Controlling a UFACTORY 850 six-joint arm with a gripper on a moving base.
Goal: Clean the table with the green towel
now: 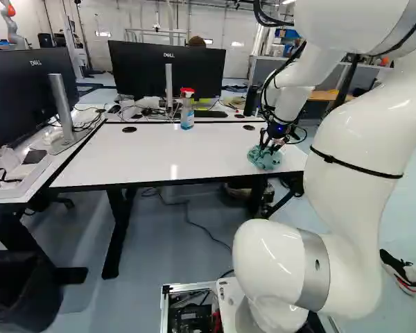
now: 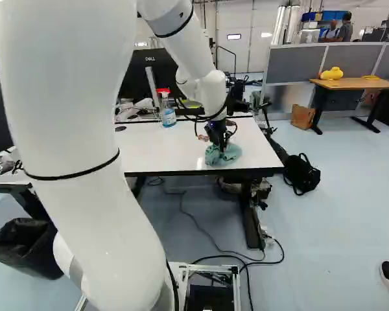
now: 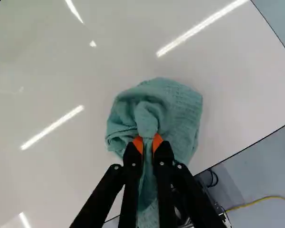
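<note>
At the near right corner of the white table (image 1: 187, 156), my gripper (image 1: 265, 143) points down onto the crumpled green towel (image 1: 263, 158). The right base view shows the gripper (image 2: 219, 144) over the same towel (image 2: 224, 156). Seen from the wrist, the gripper (image 3: 147, 142) has both orange pads pressed on a pinched fold of the towel (image 3: 178, 111), which bunches up between them. The cloth spreads on the tabletop ahead of the fingers, and part trails back beneath them.
A spray bottle with a red head (image 1: 187, 109) stands toward the table's far edge, before a monitor (image 1: 168, 68). Another monitor (image 1: 28, 90) is on the left desk. A black backpack (image 2: 302, 173) lies on the floor right of the table. Another robot (image 1: 12, 24) stands far back.
</note>
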